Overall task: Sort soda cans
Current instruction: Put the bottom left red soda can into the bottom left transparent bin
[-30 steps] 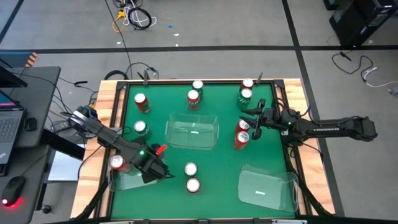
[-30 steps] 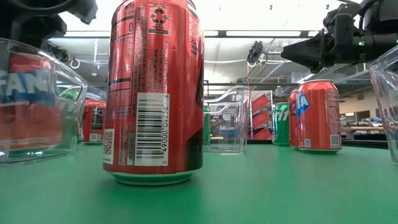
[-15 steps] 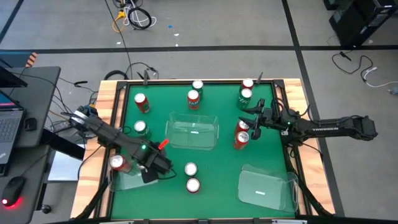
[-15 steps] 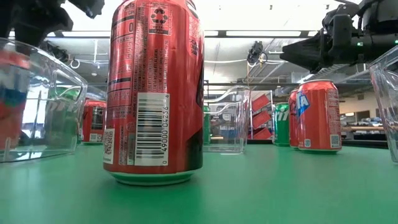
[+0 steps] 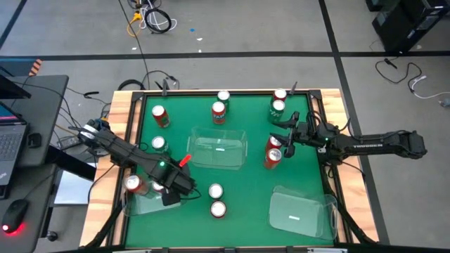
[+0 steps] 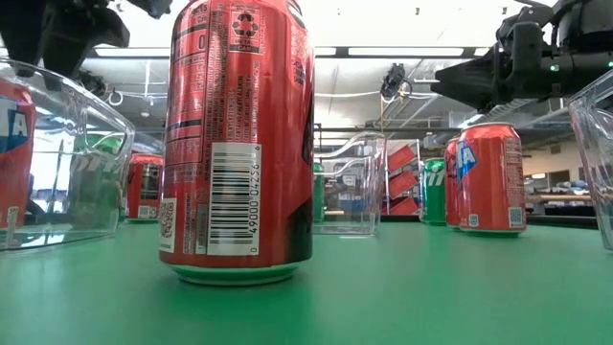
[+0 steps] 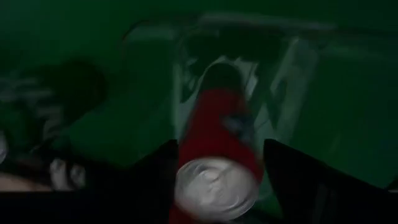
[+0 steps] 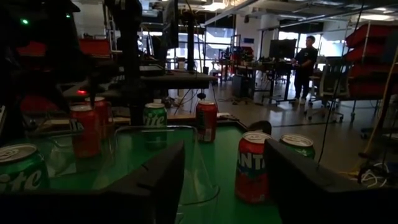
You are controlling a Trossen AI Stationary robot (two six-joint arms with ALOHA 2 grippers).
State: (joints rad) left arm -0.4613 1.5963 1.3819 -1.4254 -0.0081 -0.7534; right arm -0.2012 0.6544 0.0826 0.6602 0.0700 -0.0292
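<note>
Red and green soda cans stand on the green table. My left gripper [image 5: 172, 192] points down over the clear near-left bin [image 5: 144, 205], open. In the left wrist view its fingers flank a red can [image 7: 216, 134] standing on the bin's floor. A second red can [image 5: 132, 184] stands at the bin's left end. My right gripper [image 5: 283, 133] reaches in level from the table's right edge, open with nothing between its fingers [image 8: 221, 180]. A red can [image 8: 252, 167] stands just ahead of it, one of two red cans [image 5: 273, 150]. My left gripper comes from above with one finger on each side of the red can's silver top [image 7: 214, 190]. Whether either finger touches the can, I cannot tell. The can stands upright in the bin.
A clear bin [image 5: 218, 149] stands mid-table and another [image 5: 302, 211] at the near right. A green can and a red can [image 5: 216, 200] stand near the front edge, and the nearer one fills the low view [image 6: 239, 144]. More cans [image 5: 219, 105] stand along the far edge, and a green one [image 5: 158, 144] at the left.
My left gripper has risen slightly over the near-left bin, and its wrist has rolled a little. In the low view the red can inside that bin has shifted toward the table's left edge and still stands on the bin's floor.
</note>
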